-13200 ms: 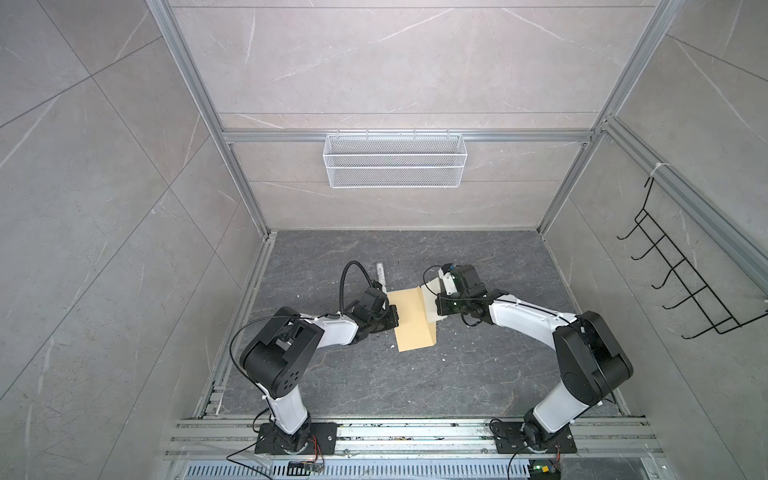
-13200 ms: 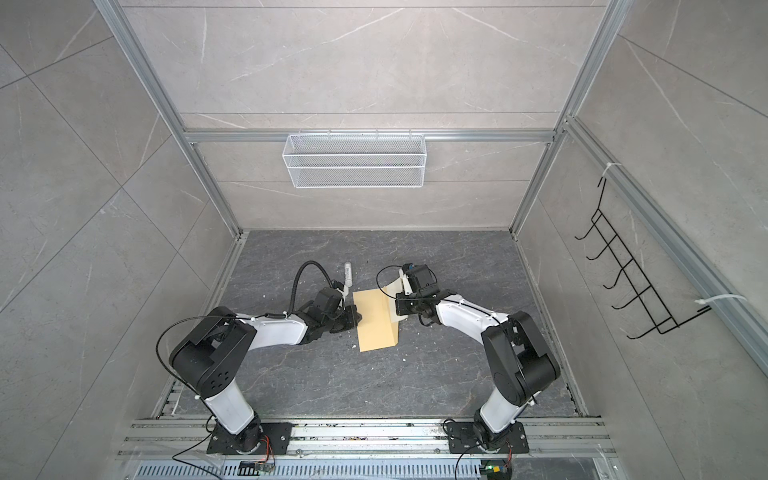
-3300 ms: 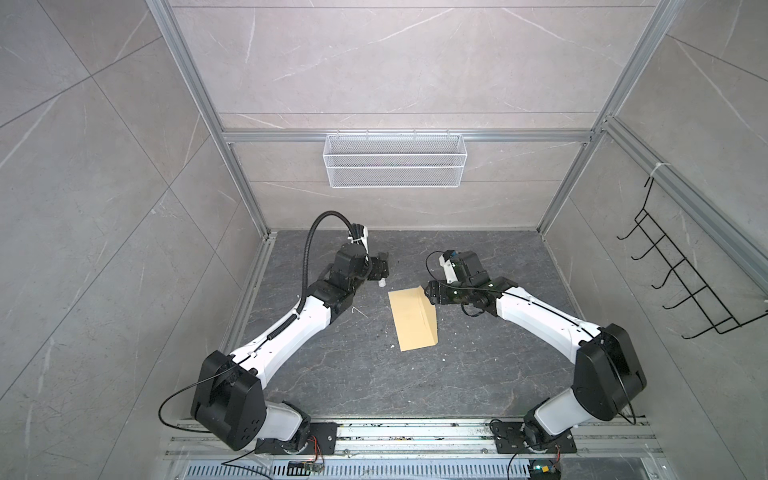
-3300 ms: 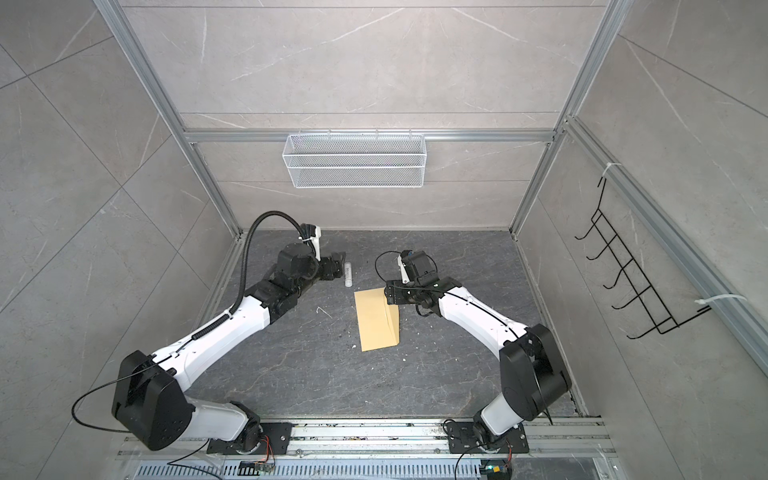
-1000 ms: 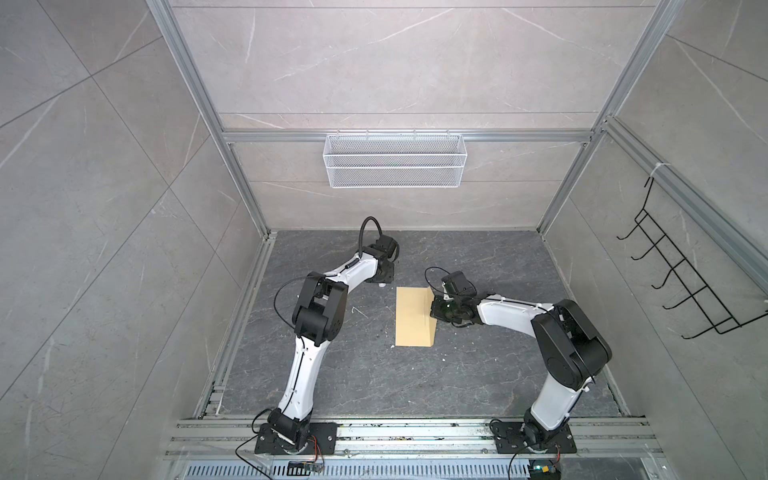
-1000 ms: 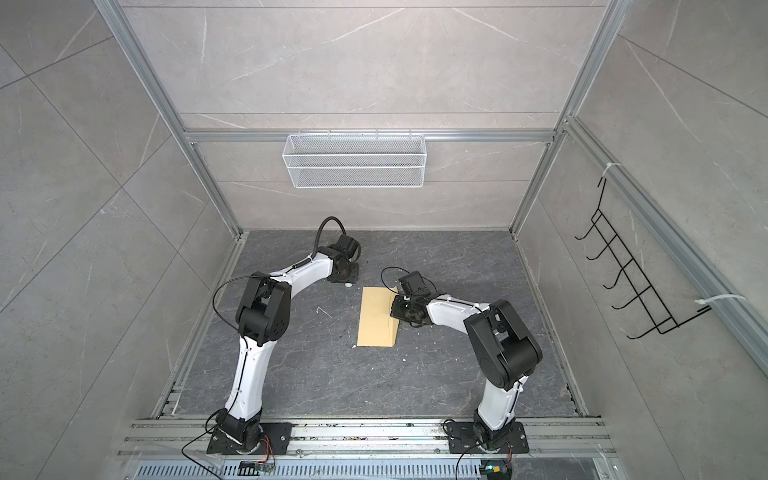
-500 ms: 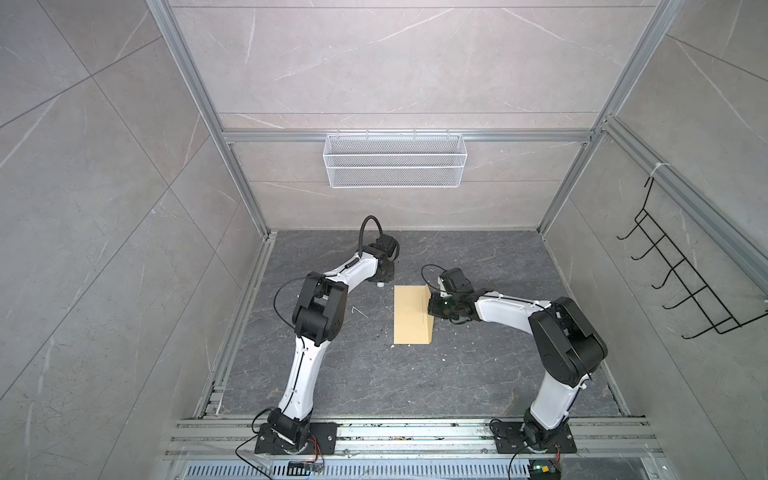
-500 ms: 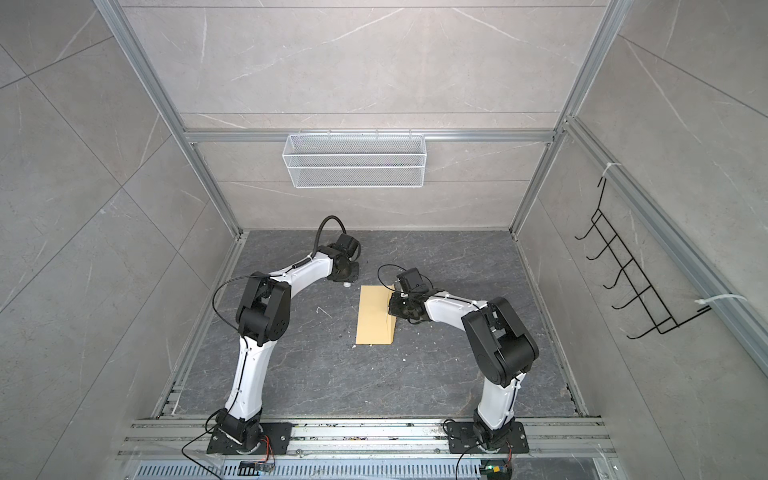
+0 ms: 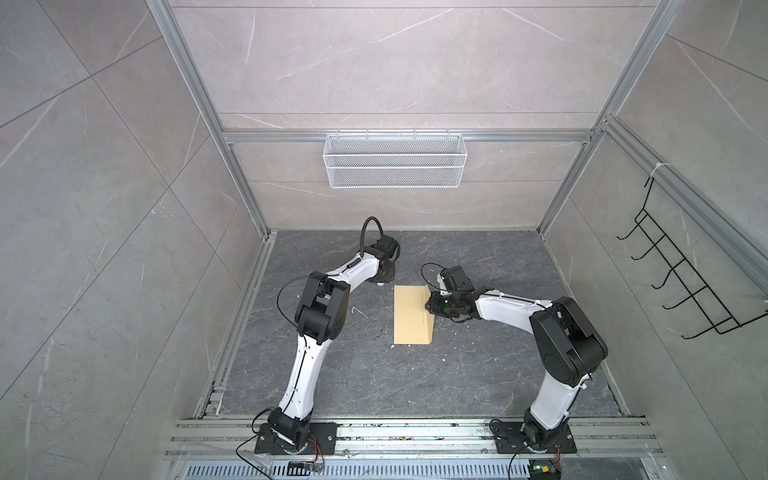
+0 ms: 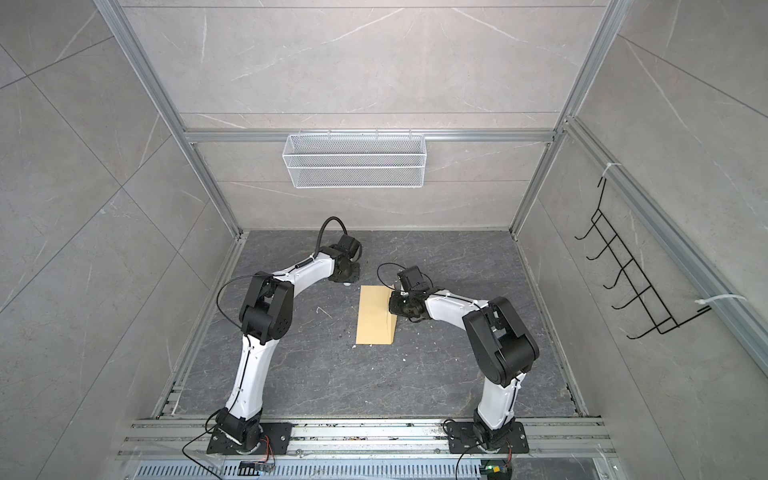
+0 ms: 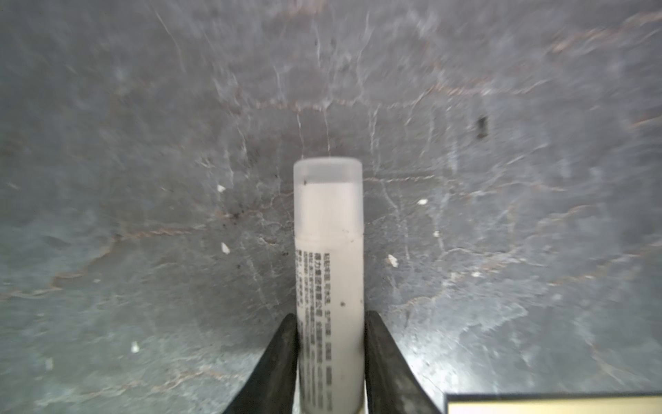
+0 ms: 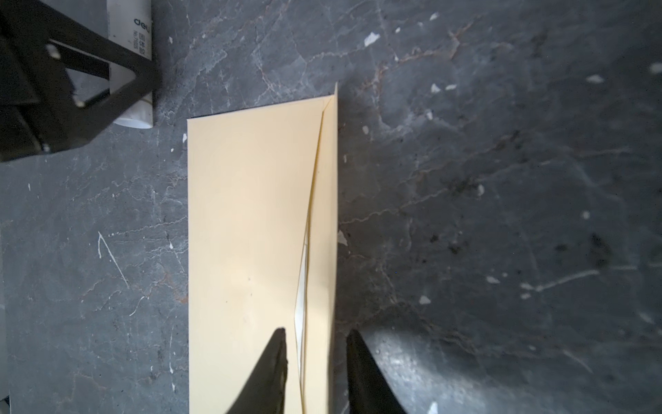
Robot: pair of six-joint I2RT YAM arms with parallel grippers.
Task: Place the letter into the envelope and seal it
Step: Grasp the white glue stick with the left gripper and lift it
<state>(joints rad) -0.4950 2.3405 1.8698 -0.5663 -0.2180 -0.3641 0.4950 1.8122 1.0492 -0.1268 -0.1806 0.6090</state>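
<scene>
Beside envelope (image 9: 411, 316), left hand (image 11: 330, 316) — gripping glue stick (image 11: 327, 233)

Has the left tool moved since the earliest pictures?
Yes. The left tool has gone from beside the envelope toward the back wall, nearer the wire basket.

Envelope, appearance: a plain yellow-tan manila envelope (image 9: 412, 315), shaped as a long rectangle.
Envelope, position: the envelope (image 10: 375, 315) is laid flat on the dark grey veined tabletop (image 9: 478, 374), about mid-table in both top views. Its long sides run from far to near.
Flap: the flap (image 12: 326, 215) is folded over along the right long side. It is not seated flat, and a narrow gap is left under its edge.
Letter: the letter (image 12: 301, 297) is almost wholly hidden inside. Only a thin whitish sliver is seen in that gap, and its border cannot be made out.
</scene>
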